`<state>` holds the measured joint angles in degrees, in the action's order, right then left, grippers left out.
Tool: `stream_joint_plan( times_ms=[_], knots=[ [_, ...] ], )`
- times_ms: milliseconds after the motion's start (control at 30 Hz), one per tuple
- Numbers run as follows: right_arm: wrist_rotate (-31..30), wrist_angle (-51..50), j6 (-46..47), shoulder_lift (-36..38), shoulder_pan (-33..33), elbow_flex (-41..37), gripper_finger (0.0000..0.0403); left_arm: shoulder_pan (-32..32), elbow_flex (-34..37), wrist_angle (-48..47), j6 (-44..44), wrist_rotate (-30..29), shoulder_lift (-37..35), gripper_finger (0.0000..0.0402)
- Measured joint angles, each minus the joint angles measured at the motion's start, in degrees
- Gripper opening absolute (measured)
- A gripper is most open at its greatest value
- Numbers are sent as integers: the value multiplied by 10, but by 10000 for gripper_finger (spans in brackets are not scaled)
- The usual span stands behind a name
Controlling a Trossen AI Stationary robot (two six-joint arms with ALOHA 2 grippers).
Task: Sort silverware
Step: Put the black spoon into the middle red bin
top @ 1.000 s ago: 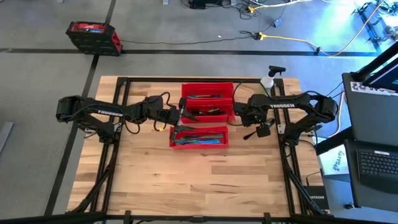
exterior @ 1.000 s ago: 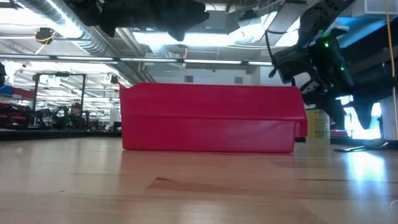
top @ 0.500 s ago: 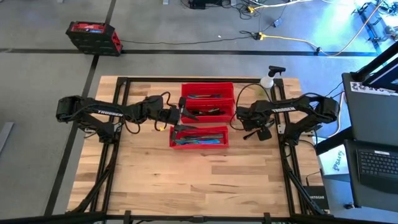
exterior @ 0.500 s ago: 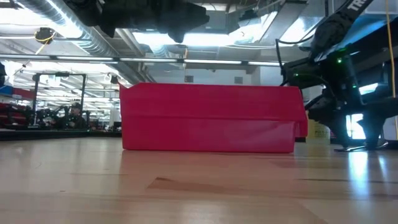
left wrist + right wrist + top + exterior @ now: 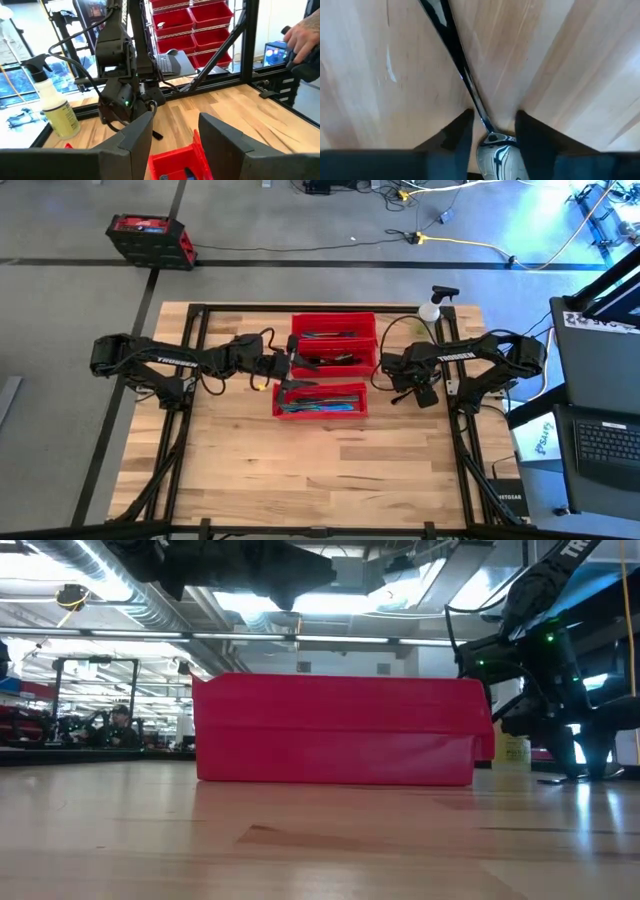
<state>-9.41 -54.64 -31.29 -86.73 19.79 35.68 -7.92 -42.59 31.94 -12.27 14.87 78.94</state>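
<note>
Wooden and pale, the desk (image 5: 250, 470) holds everything I work with. On my left side, my left pincer (image 5: 283, 366) hangs above the left edge of the red bins, and its two dark fingers (image 5: 131, 136) stand apart with nothing between them.

Next come the three red bins. The far bin (image 5: 334, 328) and the middle bin (image 5: 336, 360) touch each other, and the near bin (image 5: 320, 400) sits just in front of them, a little more to the left. Silverware lies in all three: some shiny blue pieces in the far bin (image 5: 322, 336), dark pieces in the middle bin (image 5: 330, 359), and blue and teal pieces in the near bin (image 5: 318, 404). From the low view, the near bin's long red wall (image 5: 335, 730) hides what is inside.

To the right of the bins, my right pincer (image 5: 393, 383) is down low on the bare wood. Its fingers (image 5: 456, 135) are partly open, one on each side of a spoon (image 5: 470, 85) that lies flat on the desk. The spoon has a thin dark handle and a shiny bowl, and the bowl sits right between my fingers. I cannot tell if they touch it yet.

Far back at the right corner stands a clear spray bottle (image 5: 433, 306).
</note>
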Motion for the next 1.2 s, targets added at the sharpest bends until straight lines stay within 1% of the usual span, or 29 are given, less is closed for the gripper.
stream_joint_plan(
  times_ms=[133, 333, 400, 600, 833, 1000, 1100, 1200],
  knots=[
    [0, -3, 16, -1, 0, -1, 78, 0, 0, 1, -1, -11, 0, 146],
    [0, -12, 41, -1, 0, -1, 17, 0, 0, 4, -3, -12, 0, 146],
    [0, -13, 41, -1, 0, -1, 6, 0, 0, 5, -3, -17, 0, 146],
    [-1, -17, 42, -2, 0, 1, 8, 0, 0, 5, -3, -21, 0, 146],
    [-11, -59, 48, -4, 2, 53, 2, 0, 0, 5, -3, -27, 0, 146],
    [-8, -131, 69, -3, 1, 102, 1, 0, 0, 6, -4, -37, 0, 146],
    [16, -186, 73, -3, 1, 133, 1, 0, 0, 10, -3, -37, 0, 146],
    [25, -237, 72, 2, 1, 167, 0, 0, 0, 10, -9, -37, 0, 146]
  ],
)
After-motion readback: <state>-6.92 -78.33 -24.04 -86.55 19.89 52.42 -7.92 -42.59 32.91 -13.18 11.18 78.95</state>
